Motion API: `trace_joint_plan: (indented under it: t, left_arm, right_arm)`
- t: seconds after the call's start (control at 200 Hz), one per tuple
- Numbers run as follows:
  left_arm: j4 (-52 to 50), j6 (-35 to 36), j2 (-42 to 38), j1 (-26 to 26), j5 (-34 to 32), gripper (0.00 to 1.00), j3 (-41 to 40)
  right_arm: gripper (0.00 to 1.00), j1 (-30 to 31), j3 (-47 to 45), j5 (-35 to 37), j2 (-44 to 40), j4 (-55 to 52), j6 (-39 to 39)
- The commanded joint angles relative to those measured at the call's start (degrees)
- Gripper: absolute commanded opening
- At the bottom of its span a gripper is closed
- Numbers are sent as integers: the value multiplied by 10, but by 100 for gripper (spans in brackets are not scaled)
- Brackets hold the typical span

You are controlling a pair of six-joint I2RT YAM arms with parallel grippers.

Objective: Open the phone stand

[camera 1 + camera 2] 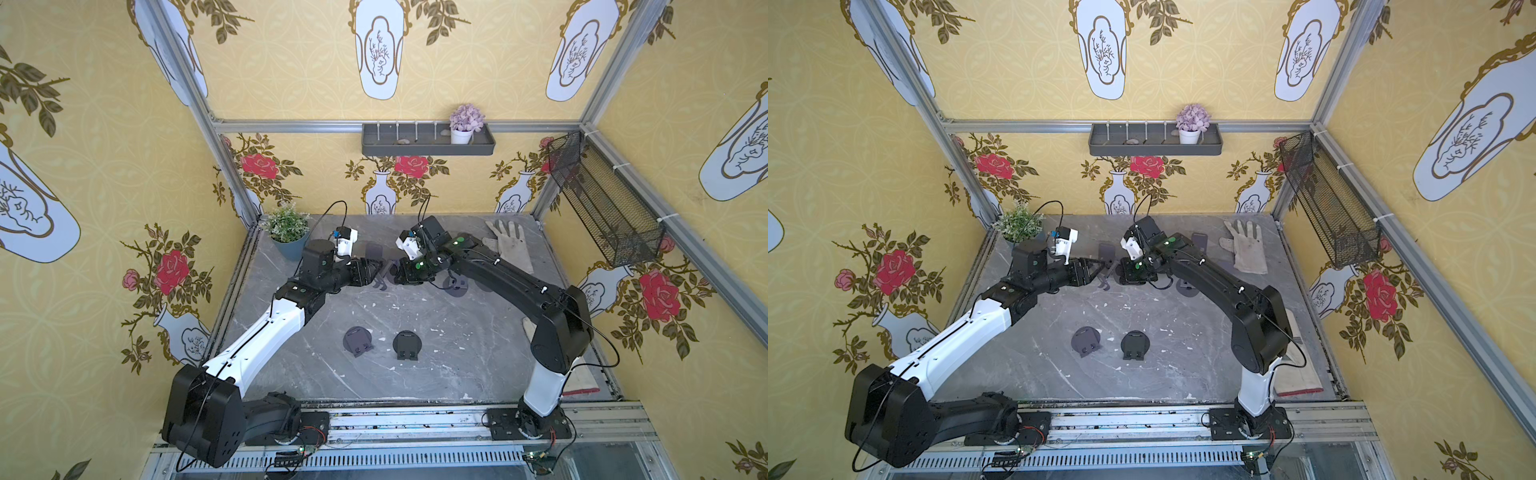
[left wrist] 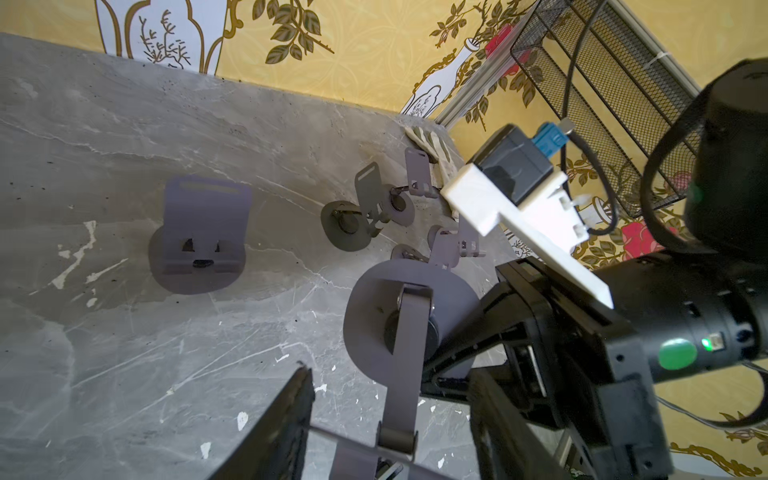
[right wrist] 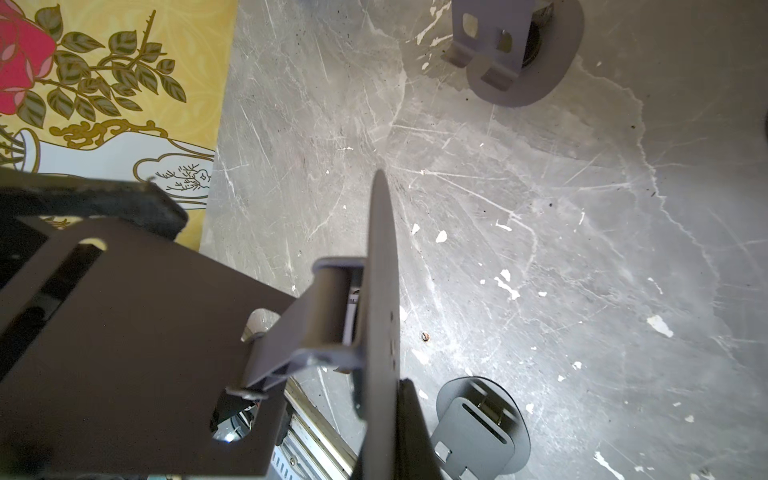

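Note:
In both top views a dark grey phone stand [image 1: 384,277] [image 1: 1106,276] hangs above the middle of the table between my two grippers. My right gripper [image 1: 397,272] [image 3: 386,436] is shut on the stand's round base [image 3: 380,291], which shows edge-on in the right wrist view. My left gripper [image 1: 376,270] [image 2: 390,374] is shut on the stand's flat holder plate [image 3: 124,332]. Its fingers [image 2: 286,419] sit on either side of that plate. The hinged arm [image 2: 407,365] joins plate and base [image 2: 370,307] at an angle, so the stand is partly unfolded.
Two folded stands [image 1: 358,340] [image 1: 407,345] lie near the table's front. Unfolded stands [image 1: 457,284] [image 2: 199,241] [image 2: 357,216] stand further back. A glove [image 1: 509,245] lies at the back right. A potted plant [image 1: 286,230] is at the back left and a mesh basket [image 1: 602,199] hangs on the right wall.

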Motion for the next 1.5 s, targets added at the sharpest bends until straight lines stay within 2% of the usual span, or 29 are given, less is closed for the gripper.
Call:
trace_joint_plan:
  t: [0.0, 0.35, 0.49, 0.625, 0.71, 0.805, 0.975, 1.3, 1.495]
  left_arm:
    - [24, 7, -11, 0, 42, 38, -6]
    - [12, 16, -1, -4, 23, 39, -6]
    - [-15, 29, 6, -4, -11, 40, 6]
    - [-36, 37, 14, -4, -54, 41, 19]
    - [-50, 37, 21, -4, -86, 41, 30]
    - [-71, 36, 32, -4, -122, 41, 47]
    - [-112, 36, 50, -4, -208, 43, 77]
    - [-221, 9, 104, -3, -391, 44, 148]
    - [-279, -8, 163, -3, -468, 44, 205]
  right_arm:
    - [0, -16, 2, 126, 10, -57, 37]
    - [0, 38, 45, 88, 3, -19, 16]
    - [12, 49, 45, 67, -7, -10, 6]
    - [37, 57, 42, 49, -23, 1, -1]
    - [63, 60, 35, 42, -36, 11, -3]
    - [82, 59, 28, 47, -48, 10, -2]
    - [99, 59, -1, 65, -72, 3, 2]
    - [98, 56, -85, 102, -132, 26, 26]
    - [98, 55, -113, 107, -148, 31, 28]
